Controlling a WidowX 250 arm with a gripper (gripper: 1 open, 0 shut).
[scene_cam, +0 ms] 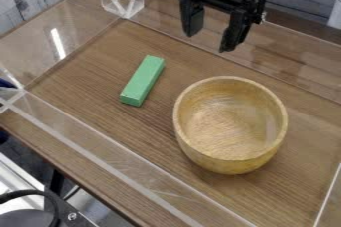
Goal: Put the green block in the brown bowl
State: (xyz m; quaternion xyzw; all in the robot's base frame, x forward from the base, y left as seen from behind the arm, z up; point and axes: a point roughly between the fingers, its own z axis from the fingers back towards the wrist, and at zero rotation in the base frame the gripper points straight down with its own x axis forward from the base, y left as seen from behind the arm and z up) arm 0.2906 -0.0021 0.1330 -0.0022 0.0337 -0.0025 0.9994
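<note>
Green block point(142, 80) lies left of the brown bowl point(232, 123). Likely light and rigid (smooth sides); grasp across its narrow width. Gripper point(213, 32) hangs wide open, empty.

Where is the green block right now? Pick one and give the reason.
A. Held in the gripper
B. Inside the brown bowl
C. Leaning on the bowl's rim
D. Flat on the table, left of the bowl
D. The green block lies flat on the wooden table, apart from the empty brown bowl, with the open gripper above and behind it.
</note>
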